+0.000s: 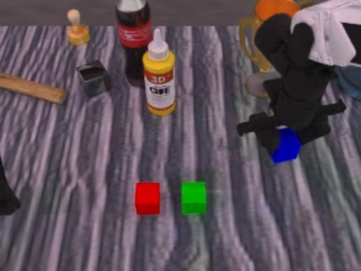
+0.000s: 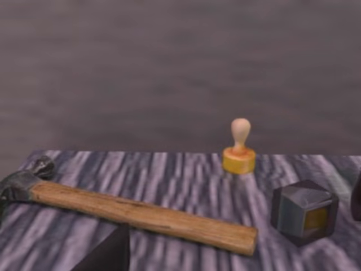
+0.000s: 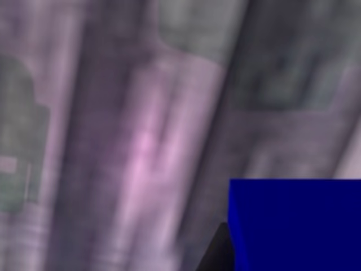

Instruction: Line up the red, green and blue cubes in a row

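Meanwhile right hand (image 1: 282, 141) grips blue cube (image 1: 286, 145), apart from red cube (image 1: 148, 197) and green cube (image 1: 193, 197).

My top camera looks down at a slant; left wrist faces the hammer (image 2: 141, 214), right wrist hugs the blue cube (image 3: 299, 226).

The right gripper (image 1: 282, 138) covers the top of the blue cube (image 1: 286, 145), hiding its fingertips. The wrist view's edge cuts off the blue cube (image 3: 296, 226). The top view's left edge crops the hammer handle (image 1: 31, 88) and shows only a dark sliver of the left arm (image 1: 7, 197).
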{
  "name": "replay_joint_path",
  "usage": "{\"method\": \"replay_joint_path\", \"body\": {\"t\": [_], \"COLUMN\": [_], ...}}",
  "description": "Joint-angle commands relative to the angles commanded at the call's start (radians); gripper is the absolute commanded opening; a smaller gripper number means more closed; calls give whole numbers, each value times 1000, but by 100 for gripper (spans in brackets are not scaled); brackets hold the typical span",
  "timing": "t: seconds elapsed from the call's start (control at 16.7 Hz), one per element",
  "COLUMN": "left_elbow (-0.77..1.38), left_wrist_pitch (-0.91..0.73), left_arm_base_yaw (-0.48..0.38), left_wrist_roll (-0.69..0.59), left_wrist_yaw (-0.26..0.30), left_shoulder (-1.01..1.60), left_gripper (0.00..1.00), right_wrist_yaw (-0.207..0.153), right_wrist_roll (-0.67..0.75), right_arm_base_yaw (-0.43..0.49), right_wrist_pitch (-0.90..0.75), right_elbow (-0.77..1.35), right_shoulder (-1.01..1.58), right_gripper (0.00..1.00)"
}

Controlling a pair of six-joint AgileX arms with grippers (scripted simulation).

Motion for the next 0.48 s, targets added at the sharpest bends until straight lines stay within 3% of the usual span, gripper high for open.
{"method": "replay_joint_path", "body": {"t": [0.24, 0.48], "left_elbow": [0, 0], "left_wrist_pitch": [0, 0], "left_arm_base_yaw": [0, 0], "left_wrist_roll": [0, 0], "left_wrist_yaw": [0, 0], "left_shoulder": [0, 0], "left_gripper": [100, 100], "right_wrist_yaw": [0, 1], "right_wrist_roll": [18, 167], "right_arm_base_yaw": [5, 75], "right_wrist_pitch": [0, -9], "right_elbow": [-5, -41], "right_shoulder": [0, -45], "right_gripper": [0, 0]}}
